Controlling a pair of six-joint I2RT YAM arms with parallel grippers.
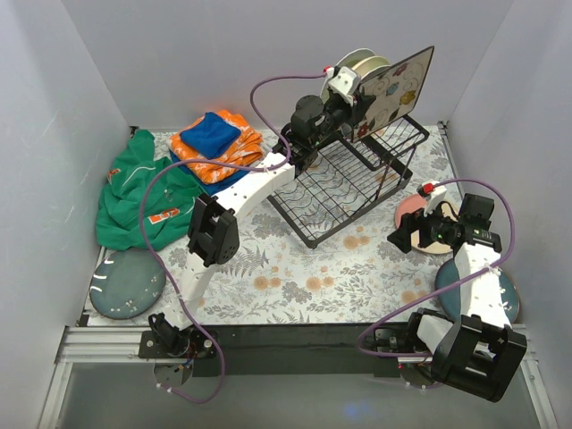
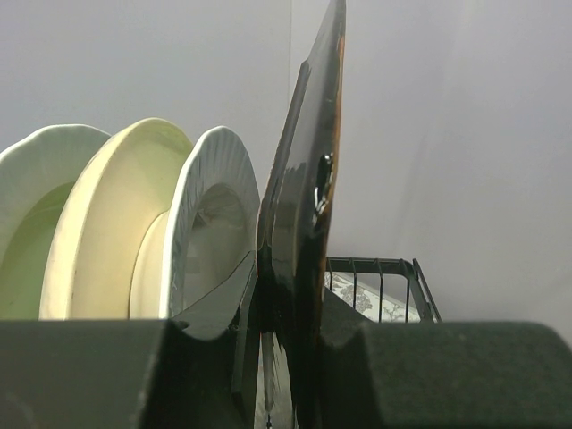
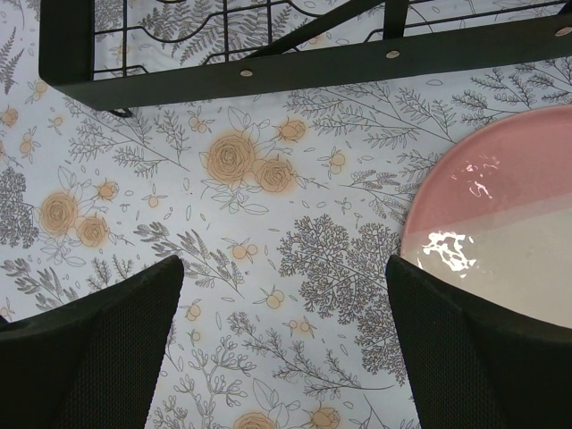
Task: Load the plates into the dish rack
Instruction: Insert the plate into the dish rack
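Observation:
My left gripper [image 1: 362, 105] is shut on the left edge of the square flowered plate [image 1: 399, 88], holding it upright over the raised back section of the black wire dish rack [image 1: 344, 183]. The left wrist view shows this plate edge-on [image 2: 308, 179] between my fingers, beside a white plate [image 2: 210, 223], a cream plate [image 2: 107, 223] and a pale green plate [image 2: 27, 206] standing in the rack. My right gripper [image 1: 407, 237] hangs open over the table, just left of the pink-and-cream plate [image 3: 500, 232]. One dark teal plate [image 1: 125, 281] lies front left. Another teal plate [image 1: 509, 290] sits partly under the right arm.
Folded orange and blue cloths [image 1: 214, 143] and a green garment [image 1: 143, 192] lie at the back left. The rack's front bar [image 3: 268, 71] runs just beyond my right gripper. Grey walls close in the table on three sides.

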